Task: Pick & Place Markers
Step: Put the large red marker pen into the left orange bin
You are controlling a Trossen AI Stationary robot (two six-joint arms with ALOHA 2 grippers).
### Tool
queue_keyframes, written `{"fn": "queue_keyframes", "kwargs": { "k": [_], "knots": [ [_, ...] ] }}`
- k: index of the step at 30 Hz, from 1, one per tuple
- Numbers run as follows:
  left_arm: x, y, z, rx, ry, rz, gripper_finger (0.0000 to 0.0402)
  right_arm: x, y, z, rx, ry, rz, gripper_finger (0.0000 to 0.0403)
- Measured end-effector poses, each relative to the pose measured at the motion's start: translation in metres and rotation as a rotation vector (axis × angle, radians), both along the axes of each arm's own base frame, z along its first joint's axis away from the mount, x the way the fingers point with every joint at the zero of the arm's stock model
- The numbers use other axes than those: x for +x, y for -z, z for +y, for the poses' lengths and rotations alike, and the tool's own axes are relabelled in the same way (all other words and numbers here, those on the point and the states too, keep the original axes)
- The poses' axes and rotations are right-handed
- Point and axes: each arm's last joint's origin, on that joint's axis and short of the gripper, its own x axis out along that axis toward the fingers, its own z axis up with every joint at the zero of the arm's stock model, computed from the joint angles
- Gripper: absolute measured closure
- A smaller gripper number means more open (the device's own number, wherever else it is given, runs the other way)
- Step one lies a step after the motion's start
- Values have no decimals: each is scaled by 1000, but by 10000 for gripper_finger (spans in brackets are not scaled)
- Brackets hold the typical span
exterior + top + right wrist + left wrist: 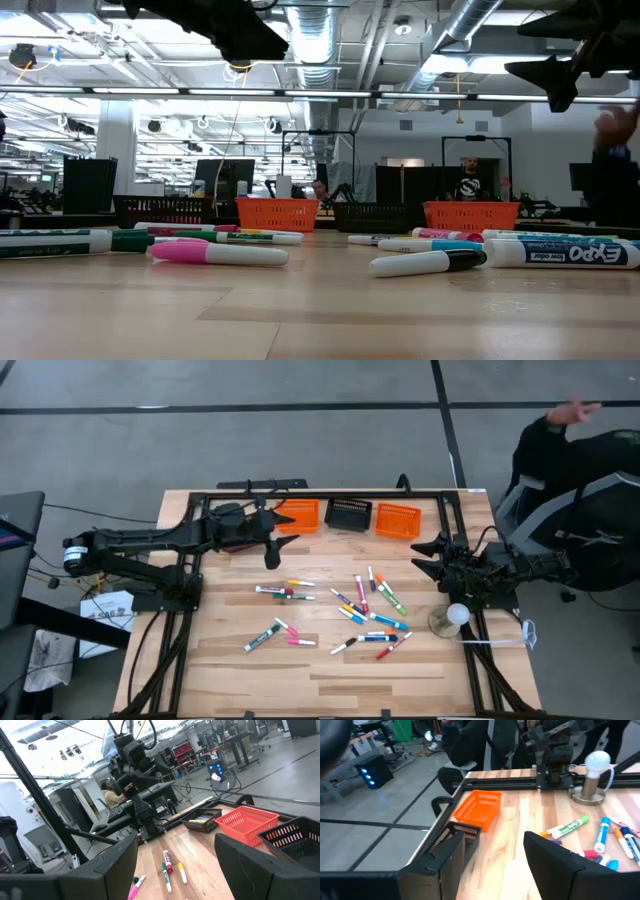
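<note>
High view: the left gripper [277, 550], released and empty, hangs just in front of the left orange basket; the markers [362, 603] lie scattered nearer the table's front than that basket. The right gripper [428, 556], also released, waits to the basket's right.

Low view: markers lie flat, several touching.

Left wrist view: fingers [560, 865] about half open.

Advice: choose an isolated marker and close across its barrel.
</note>
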Motion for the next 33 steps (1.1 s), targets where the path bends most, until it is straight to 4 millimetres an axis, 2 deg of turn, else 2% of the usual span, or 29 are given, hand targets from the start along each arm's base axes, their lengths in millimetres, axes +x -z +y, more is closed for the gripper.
{"fn": "queue_keyframes", "kwargs": {
  "k": [13, 20, 25, 33],
  "knots": [
    [22, 22, -22, -19, 92, 92, 197, 0, 0, 0, 0, 0, 0, 148],
    [23, 22, -34, -90, 112, 80, 197, 0, 0, 0, 0, 0, 0, 148],
    [23, 23, -50, -113, 160, 85, 197, 0, 0, 0, 0, 0, 0, 148],
    [21, 24, -74, -199, 125, 73, 197, 0, 0, 0, 0, 1, 0, 148]
  ]
}}
